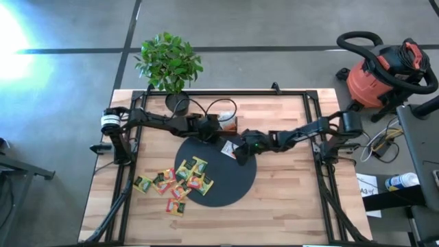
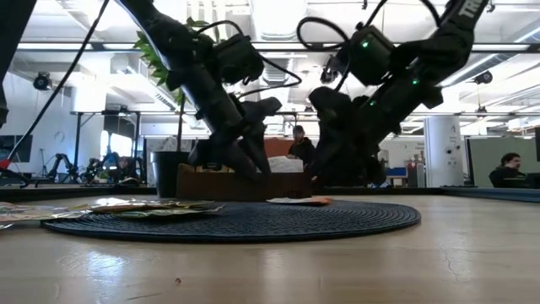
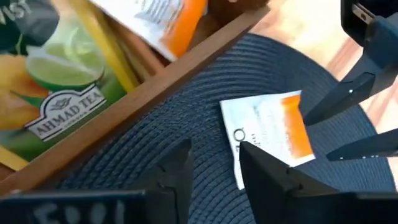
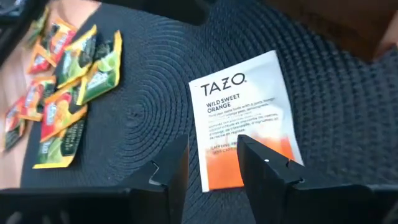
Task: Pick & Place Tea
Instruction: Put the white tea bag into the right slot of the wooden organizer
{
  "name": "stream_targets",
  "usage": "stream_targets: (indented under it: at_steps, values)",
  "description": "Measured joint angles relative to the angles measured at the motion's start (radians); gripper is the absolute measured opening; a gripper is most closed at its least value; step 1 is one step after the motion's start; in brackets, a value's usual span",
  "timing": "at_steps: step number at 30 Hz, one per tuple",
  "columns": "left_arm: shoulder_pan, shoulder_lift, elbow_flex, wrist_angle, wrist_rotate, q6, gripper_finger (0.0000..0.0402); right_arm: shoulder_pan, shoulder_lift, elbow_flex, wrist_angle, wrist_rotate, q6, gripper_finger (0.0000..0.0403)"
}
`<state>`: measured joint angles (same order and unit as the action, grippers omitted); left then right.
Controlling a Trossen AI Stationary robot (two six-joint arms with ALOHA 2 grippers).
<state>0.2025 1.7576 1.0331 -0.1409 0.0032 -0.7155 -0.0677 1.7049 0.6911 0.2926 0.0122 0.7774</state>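
Right under the right gripper (image 4: 208,168) lies a white-and-orange sachet (image 4: 244,127), flat on the black disc (image 4: 143,124), its printed face up. The jaws stand apart with nothing between them, poised just above the packet's orange end. The left gripper (image 3: 214,168) is in close too, fingers parted and empty, hanging over the same sachet (image 3: 268,130) from the other side, right beside the wooden tray (image 3: 186,68). From above, both arms meet near the disc's (image 1: 226,185) far edge, with the tray (image 1: 228,125) sitting at the table's (image 1: 288,199) far edge, just off the plant (image 1: 169,62).

So where does the job stand? A few sachets already rest in the tray, a lime-and-lemon one (image 3: 56,74) and a white-orange one among them, as the left wrist view shows. But the bulk of the tea is still out: a loose heap of green, yellow and orange-red packets (image 1: 175,182) straddles the disc's left edge and spills onto the bare wood toward the table's near-left. Early days, I'd say: one lone sachet up next, then the whole pile to clear.
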Motion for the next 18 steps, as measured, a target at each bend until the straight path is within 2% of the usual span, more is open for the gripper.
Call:
stream_targets:
  at_steps: [6, 13, 18]
  values:
    - [0.006, 0.0, -0.03, 0.019, 0.038, -0.012, 0.0112, 0.001, 0.041, 0.019, -0.008, -0.015, 0.0, 0.0122]
    - [0.001, 0.004, -0.033, 0.092, 0.083, -0.029, 0.0113, 0.01, 0.016, 0.019, -0.057, -0.01, -0.006, 0.0116]
    - [0.002, 0.037, -0.038, 0.115, 0.081, -0.026, 0.0113, 0.01, 0.019, 0.014, -0.087, 0.003, -0.017, 0.0115]
